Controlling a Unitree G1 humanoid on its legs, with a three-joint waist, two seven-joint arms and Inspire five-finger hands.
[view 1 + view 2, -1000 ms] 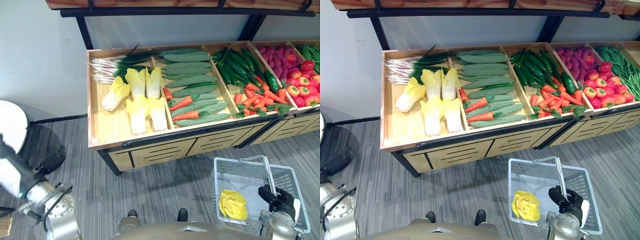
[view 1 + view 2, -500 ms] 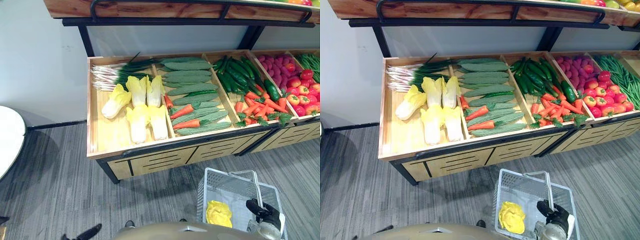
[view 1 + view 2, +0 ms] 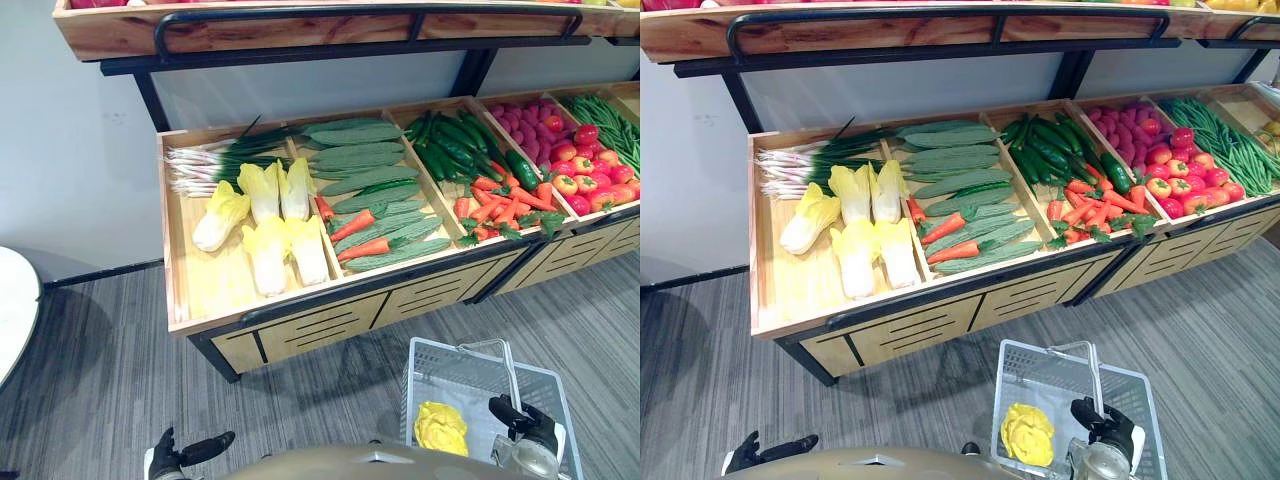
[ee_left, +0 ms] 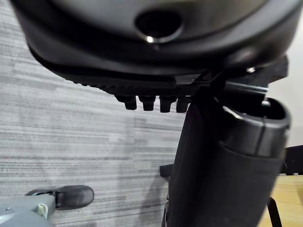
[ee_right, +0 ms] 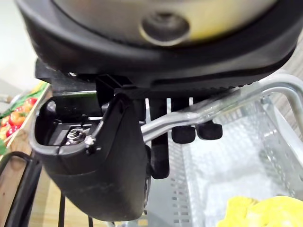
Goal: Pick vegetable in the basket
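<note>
The right robot hand (image 3: pixel 1108 428) stays curled round the handle (image 5: pixel 189 120) of the wire basket (image 3: pixel 440 365), where one yellow cabbage (image 3: pixel 440 428) lies. The head camera has swung. The left robot hand (image 3: pixel 180 455) has dropped low, empty, fingers relaxed, so one pick looks done. On the stall, the left crate (image 3: pixel 178 250) holds cabbages (image 3: pixel 265 215) and scallions (image 3: pixel 215 165). The next crate holds bitter gourds (image 3: pixel 360 165) with carrots (image 3: pixel 355 225).

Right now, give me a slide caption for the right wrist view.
Right robot hand curled round the basket handle, with a yellow vegetable lying inside the basket.
</note>
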